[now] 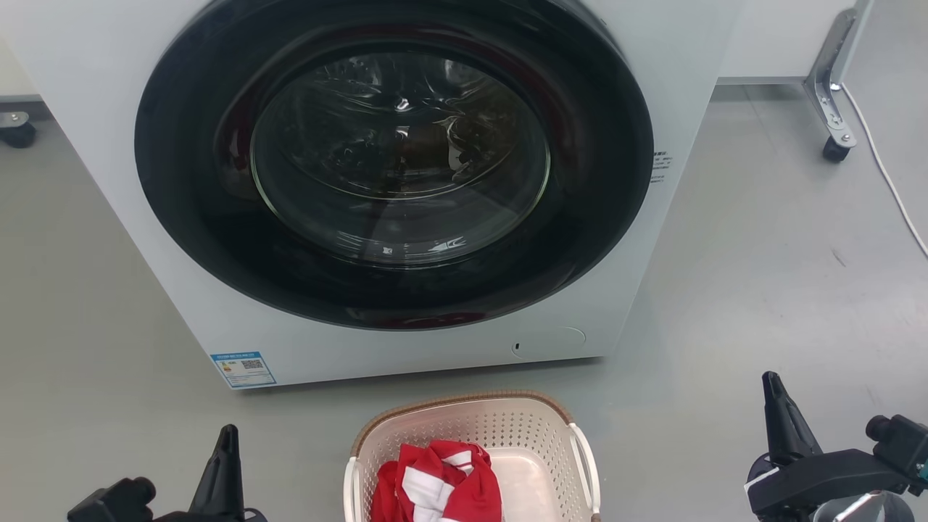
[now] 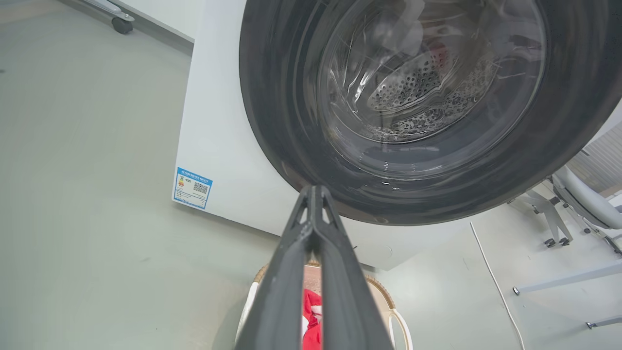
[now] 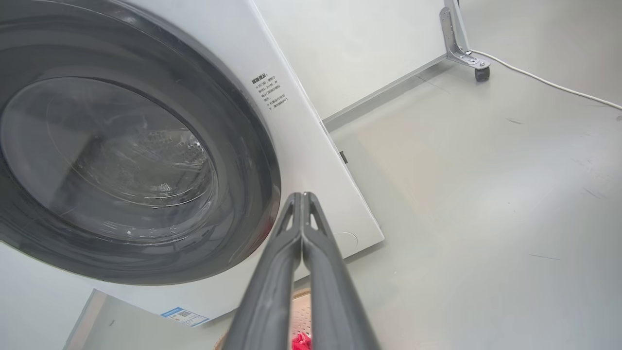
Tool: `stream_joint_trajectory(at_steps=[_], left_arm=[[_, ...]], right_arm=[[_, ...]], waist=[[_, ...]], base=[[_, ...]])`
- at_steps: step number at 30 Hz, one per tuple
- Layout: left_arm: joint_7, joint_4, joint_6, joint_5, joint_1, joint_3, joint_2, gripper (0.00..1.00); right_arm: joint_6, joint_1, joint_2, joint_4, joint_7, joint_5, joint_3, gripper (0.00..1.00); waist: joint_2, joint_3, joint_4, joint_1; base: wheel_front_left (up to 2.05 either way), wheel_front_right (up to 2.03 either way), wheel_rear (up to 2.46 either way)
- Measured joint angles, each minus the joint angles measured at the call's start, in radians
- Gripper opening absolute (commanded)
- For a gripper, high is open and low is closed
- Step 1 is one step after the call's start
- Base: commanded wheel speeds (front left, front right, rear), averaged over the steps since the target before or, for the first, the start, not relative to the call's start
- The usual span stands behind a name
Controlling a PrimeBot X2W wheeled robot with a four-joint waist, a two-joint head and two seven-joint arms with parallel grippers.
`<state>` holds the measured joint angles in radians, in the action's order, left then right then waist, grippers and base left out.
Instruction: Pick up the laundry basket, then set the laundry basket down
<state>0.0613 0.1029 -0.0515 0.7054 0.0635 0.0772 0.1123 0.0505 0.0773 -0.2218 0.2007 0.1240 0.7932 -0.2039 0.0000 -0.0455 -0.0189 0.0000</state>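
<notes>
Laundry basket [image 1: 500, 428] sits on the grey floor [image 1: 761, 290] right in front of the washer [image 1: 674, 87], between my two pincers. Its near half is cut off by the bottom edge of head view, so I can't see the near rim. Far rim is brown, walls have holes, and there's a white handle [image 1: 583, 464] on each side. In it is a red & white cloth [image 1: 438, 482], bunched towards my left, its lower part also cut off; pale basket bottom shows beside it. In both wrist views my own fingers cover most of the basket, w/ just bits of rim & red cloth peeping past.

My left pincer [image 1: 228, 435] is low, left of the basket, apart from it. In left wrist view its fingers [image 2: 286, 282] meet at the tips: closed, gripping nothing. My right pincer [image 1: 772, 380] is well off to the basket's right, its fingers [image 3: 272, 291] pressed together: closed, nothing in it.

Washer door [image 1: 391, 181] is shut, a dark ring round the glass. Thru the glare I make out drum holes but can't tell if anything's inside. Blue label [image 1: 243, 370] sits at the lower left corner, text too small to read. White cable [image 1: 884, 174] & a caster [image 1: 835, 148] are at far right
</notes>
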Motion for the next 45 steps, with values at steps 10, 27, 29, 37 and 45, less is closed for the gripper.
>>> stream_joint_trajectory(at_steps=[10,27,29,37,45], left_arm=[[-0.026,0.028,0.026,0.133,-0.021,-0.026,-0.011,0.0],[-0.07,0.076,0.063,0.353,-0.052,-0.066,-0.026,0.0],[-0.077,0.08,0.07,0.371,-0.06,-0.07,-0.028,0.0],[-0.096,0.104,0.092,0.484,-0.074,-0.091,-0.037,0.0],[-0.117,0.125,0.114,0.589,-0.084,-0.11,-0.044,0.0]], right_arm=[[-0.025,0.0,0.026,0.014,-0.036,0.122,0.051,0.0],[-0.066,0.001,0.069,0.038,-0.095,0.313,0.132,0.0],[-0.07,0.002,0.075,0.041,-0.101,0.341,0.142,0.0],[-0.092,0.006,0.095,0.053,-0.129,0.433,0.183,0.0],[-0.113,0.006,0.115,0.065,-0.159,0.532,0.222,0.0]], waist=[[0.0,0.007,0.003,0.0],[0.0,0.017,0.007,0.0],[0.0,0.019,0.008,0.0],[0.0,0.024,0.01,0.0],[0.0,0.029,0.012,0.0]], base=[[0.0,0.0,0.0],[0.0,0.0,0.0],[0.0,0.0,0.0],[0.0,0.0,0.0],[0.0,0.0,0.0]])
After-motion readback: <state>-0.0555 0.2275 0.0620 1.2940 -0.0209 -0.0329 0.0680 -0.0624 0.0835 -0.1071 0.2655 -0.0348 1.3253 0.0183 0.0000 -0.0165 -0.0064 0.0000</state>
